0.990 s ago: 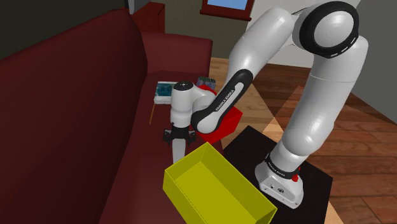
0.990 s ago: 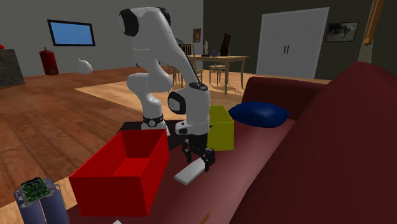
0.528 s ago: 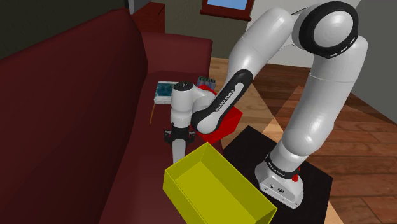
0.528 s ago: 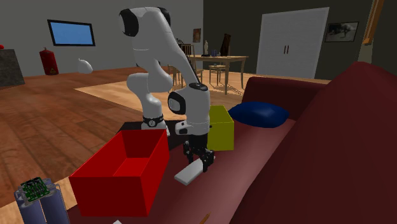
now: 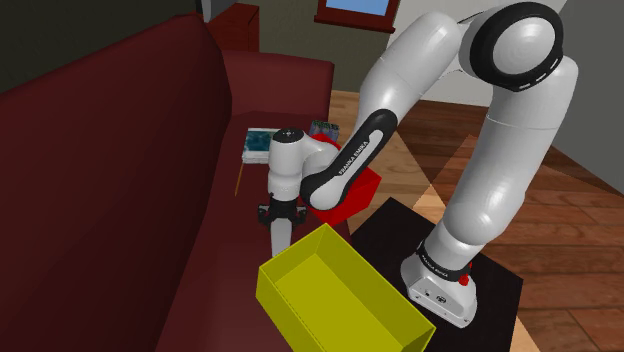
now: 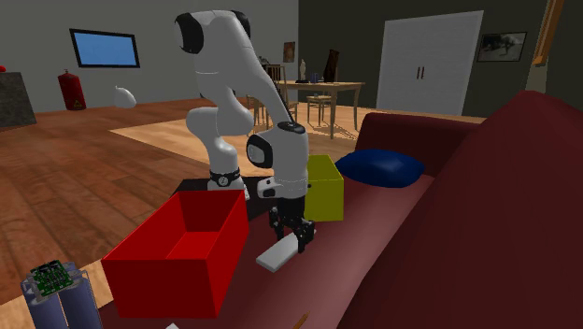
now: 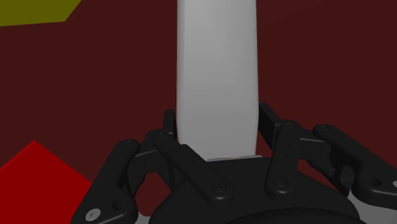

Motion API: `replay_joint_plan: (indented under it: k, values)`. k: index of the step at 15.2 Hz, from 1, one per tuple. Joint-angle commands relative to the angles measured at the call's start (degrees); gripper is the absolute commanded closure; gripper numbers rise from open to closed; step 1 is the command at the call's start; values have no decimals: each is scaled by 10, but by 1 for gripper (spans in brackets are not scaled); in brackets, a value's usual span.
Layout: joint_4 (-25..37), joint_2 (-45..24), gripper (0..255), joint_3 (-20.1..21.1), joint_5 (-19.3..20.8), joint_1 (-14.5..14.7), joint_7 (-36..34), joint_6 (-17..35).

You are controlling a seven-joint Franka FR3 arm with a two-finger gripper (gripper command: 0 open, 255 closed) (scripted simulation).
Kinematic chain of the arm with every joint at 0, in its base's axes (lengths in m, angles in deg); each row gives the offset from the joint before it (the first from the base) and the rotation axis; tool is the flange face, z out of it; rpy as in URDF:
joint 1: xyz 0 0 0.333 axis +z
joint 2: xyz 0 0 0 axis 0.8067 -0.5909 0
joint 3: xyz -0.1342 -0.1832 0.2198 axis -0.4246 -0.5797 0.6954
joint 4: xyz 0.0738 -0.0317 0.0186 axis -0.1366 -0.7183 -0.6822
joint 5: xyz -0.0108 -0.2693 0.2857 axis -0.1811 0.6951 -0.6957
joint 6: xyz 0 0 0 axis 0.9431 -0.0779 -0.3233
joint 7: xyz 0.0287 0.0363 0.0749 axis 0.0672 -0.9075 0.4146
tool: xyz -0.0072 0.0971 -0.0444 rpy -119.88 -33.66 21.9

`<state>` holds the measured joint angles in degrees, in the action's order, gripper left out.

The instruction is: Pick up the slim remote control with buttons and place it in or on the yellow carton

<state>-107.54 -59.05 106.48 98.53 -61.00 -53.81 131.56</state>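
Observation:
The remote [image 5: 281,238] is a slim, plain light-grey slab lying on the dark red sofa seat [image 5: 225,260]. My black gripper [image 5: 279,220] points down over its middle and is shut on it. In the wrist view the two fingers clasp the remote [image 7: 216,70] by its long sides at the gripper [image 7: 216,130]. The second exterior view has the remote [image 6: 277,253] sticking out from the gripper [image 6: 297,240] toward the camera. The open yellow carton [image 5: 300,310] stands right beside the remote, on the side nearer the shoulder camera; it is also behind the arm [image 6: 324,192].
An open red box [image 6: 168,271] stands on the seat close beside the gripper, and a blue cushion [image 6: 378,168] lies past the yellow carton. The sofa's tall backrest [image 5: 110,170] rises along the shoulder view's left. A small box with a green top [image 6: 51,280] sits near the red box.
The fingers stood apart around the remote a second ago and have since closed onto its sides. The arm and the remote have stayed in place.

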Motion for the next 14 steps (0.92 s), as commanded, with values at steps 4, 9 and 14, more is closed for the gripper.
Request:
replay_joint_plan:
  k: [4, 9, 14]
  values:
    - [-3, 38, 255, 27, -51, -18, 36, -26]
    - [-2, 85, 255, 49, -113, -31, 81, -62]
    - [3, 132, 255, 58, -167, -34, 120, -102]
